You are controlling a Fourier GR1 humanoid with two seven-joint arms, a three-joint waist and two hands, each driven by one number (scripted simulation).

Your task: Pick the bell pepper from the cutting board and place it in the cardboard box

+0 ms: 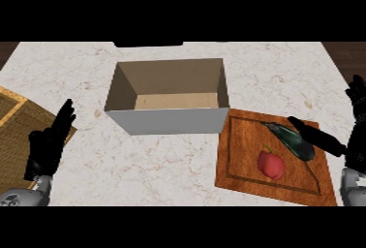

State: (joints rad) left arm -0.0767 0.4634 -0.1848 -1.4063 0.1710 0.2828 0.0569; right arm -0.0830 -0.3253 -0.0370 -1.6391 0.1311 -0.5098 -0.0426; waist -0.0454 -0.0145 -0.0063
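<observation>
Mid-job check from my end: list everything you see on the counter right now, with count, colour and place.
cardboard box: one, grey outside and brown inside, open, centre of the counter
cutting board: one, reddish-brown wood, right of the box
bell pepper: one, red, on the cutting board
eggplant: one, dark, on the board behind the pepper
woven basket: one, tan, at the left edge
counter: one, pale marble
left hand: one, black, open, lower left
right hand: one, black, open, at the board's right edge

Pale veined marble worktop [172,160], smooth; reddish cutting board [247,169] of grained wood with a slight sheen; matt cardboard box [168,121]; glossy red bell pepper [271,164]; woven basket [14,126] at left
</observation>
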